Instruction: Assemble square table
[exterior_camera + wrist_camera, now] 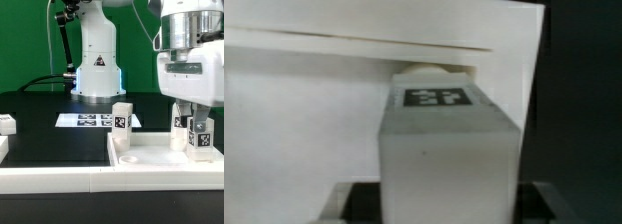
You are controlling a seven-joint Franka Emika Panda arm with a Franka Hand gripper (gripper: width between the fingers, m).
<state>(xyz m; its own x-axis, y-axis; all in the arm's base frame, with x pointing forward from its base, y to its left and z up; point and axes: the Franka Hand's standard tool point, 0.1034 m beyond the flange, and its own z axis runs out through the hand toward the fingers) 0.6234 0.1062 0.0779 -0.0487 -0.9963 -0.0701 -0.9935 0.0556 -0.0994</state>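
Claw (197, 128) clamped on a white block leg (199, 140), held upright over the square top (150, 158) at about 3 o'clock in the exterior view. Second leg (122, 123) stands on the top near the centre of the view. Another leg (6, 123) lies on the black counter (45, 125) at 9 o'clock. Wrist view: gripped leg (441, 140) tag-up.

Marker board and rail lying on the black work surface

The marker board (97, 121) is lying flat on the black table (45, 125), while the long white rail (60, 180) is bordering its near edge.
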